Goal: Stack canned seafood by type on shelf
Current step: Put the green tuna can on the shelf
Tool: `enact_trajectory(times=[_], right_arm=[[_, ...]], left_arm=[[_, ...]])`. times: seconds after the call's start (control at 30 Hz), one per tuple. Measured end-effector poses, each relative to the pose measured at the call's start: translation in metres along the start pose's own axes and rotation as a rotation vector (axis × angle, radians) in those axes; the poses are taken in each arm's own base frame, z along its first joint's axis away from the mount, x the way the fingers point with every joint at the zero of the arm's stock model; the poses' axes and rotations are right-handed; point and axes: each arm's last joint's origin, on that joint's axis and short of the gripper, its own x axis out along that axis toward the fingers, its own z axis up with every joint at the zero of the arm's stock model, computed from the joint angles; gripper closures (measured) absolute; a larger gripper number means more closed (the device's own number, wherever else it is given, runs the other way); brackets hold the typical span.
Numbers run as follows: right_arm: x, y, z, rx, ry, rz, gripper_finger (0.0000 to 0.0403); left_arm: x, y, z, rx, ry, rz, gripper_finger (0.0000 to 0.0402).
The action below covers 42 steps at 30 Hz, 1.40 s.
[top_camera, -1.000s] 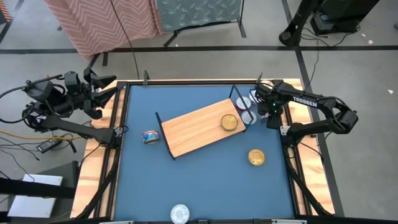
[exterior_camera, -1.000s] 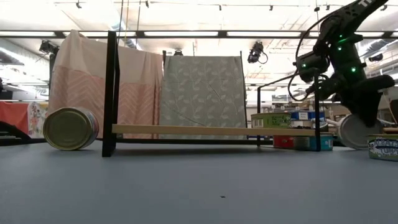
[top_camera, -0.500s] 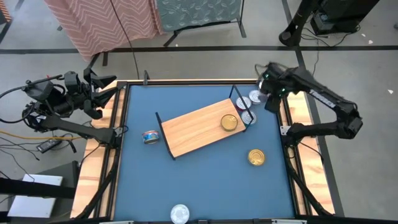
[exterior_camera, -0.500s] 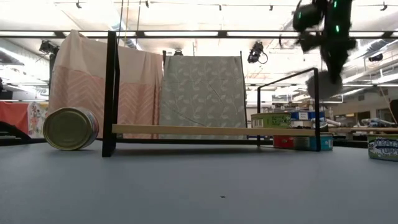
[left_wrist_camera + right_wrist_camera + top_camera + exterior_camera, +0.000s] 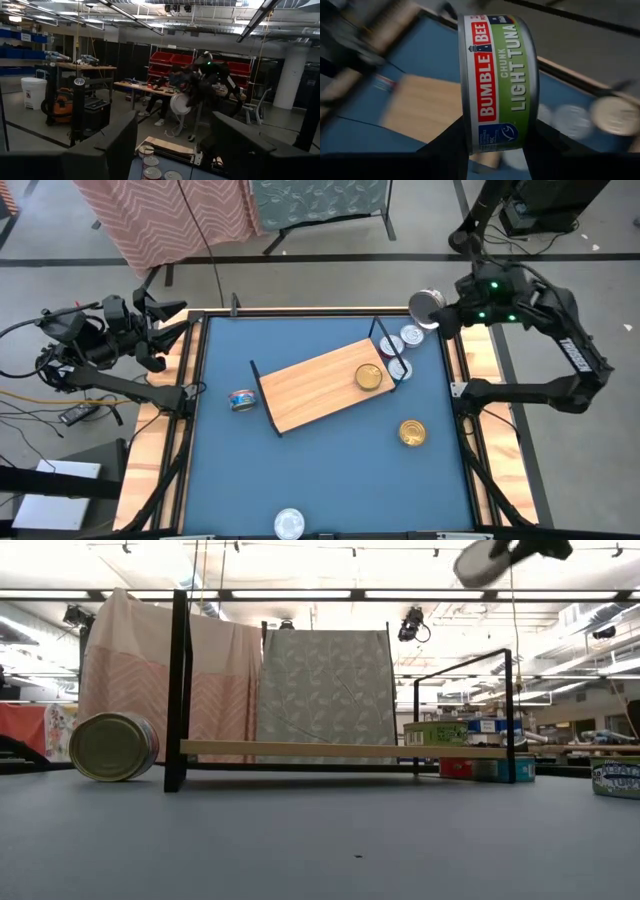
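Your right gripper point(image 5: 497, 145) is pinching a tuna can point(image 5: 498, 82) across its flat faces, holding it on edge high above the table's far right corner. The can reads as rigid and moderately heavy, with smooth metal faces likely to slip, so keep the squeeze centred on lid and base. The shelf point(image 5: 325, 385) lies slanted mid-table with one gold can point(image 5: 369, 376) near its right end. Silver cans point(image 5: 410, 336) sit just beyond that end; another gold can point(image 5: 412, 433) lies nearer the right edge. Your left gripper point(image 5: 165, 330) waits spread open outside the far left corner.
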Motion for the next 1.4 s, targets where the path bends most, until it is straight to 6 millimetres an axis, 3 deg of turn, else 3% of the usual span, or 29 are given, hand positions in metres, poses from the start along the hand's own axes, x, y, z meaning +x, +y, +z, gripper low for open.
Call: enact_trajectory(times=[0.2, 0.53, 0.87, 1.17, 1.4], right_arm=[[0.008, 0.022, 0.004, 0.093, -0.021, 0.111, 0.0253], [0.078, 0.104, 0.002, 0.059, 0.064, 0.253, 0.0253], [0.124, 0.156, -0.025, 0.178, -0.064, 0.079, 0.0253], [0.158, 0.181, -0.052, 0.468, -0.229, -0.081, 0.0253], [0.2, 0.203, -0.09, 0.692, -0.232, -0.135, 0.0253]], left_arm=[[0.0, 0.0, -0.001, 0.011, 0.014, 0.001, 0.0149], [0.0, 0.0, -0.006, 0.025, 0.059, 0.004, 0.0149], [0.0, 0.0, -0.006, 0.027, 0.06, -0.013, 0.0149], [0.0, -0.002, -0.006, 0.023, 0.063, -0.068, 0.0149], [0.0, -0.002, -0.006, 0.02, 0.063, -0.068, 0.0149]])
